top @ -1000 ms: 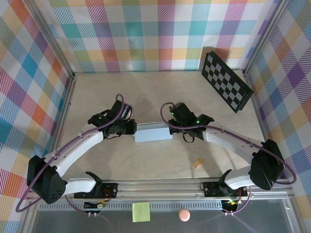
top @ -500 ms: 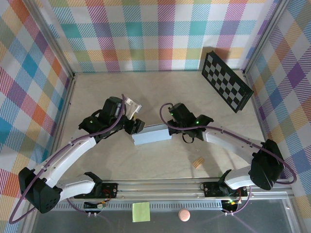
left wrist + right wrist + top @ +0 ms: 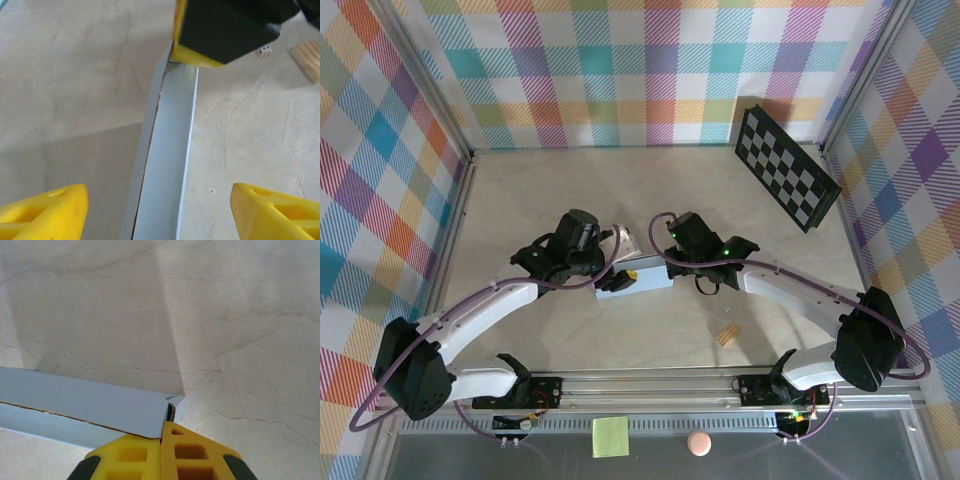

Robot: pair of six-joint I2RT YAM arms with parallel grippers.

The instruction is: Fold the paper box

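The paper box point(image 3: 638, 278) is a flat, long grey box held above the table between my two arms. My right gripper point(image 3: 670, 267) is shut on its right end; in the right wrist view the yellow fingers point(image 3: 195, 452) pinch a corner flap of the box point(image 3: 85, 407). My left gripper point(image 3: 623, 260) hovers over the box's left end and stands open. In the left wrist view the box point(image 3: 167, 165) runs between the spread fingertips point(image 3: 45, 212) without touching them, up to the right gripper point(image 3: 225, 30).
A black-and-white checkerboard panel point(image 3: 787, 167) leans at the back right wall. A small wooden block point(image 3: 726, 336) lies right of centre near the front, with a die point(image 3: 265, 50) close by. A sticky note point(image 3: 610, 436) and a pink ball point(image 3: 698, 443) sit beyond the front rail.
My left gripper has let go of the box's left end, opened wide and swung round above it. The box has tilted slightly. The right gripper has kept its hold.
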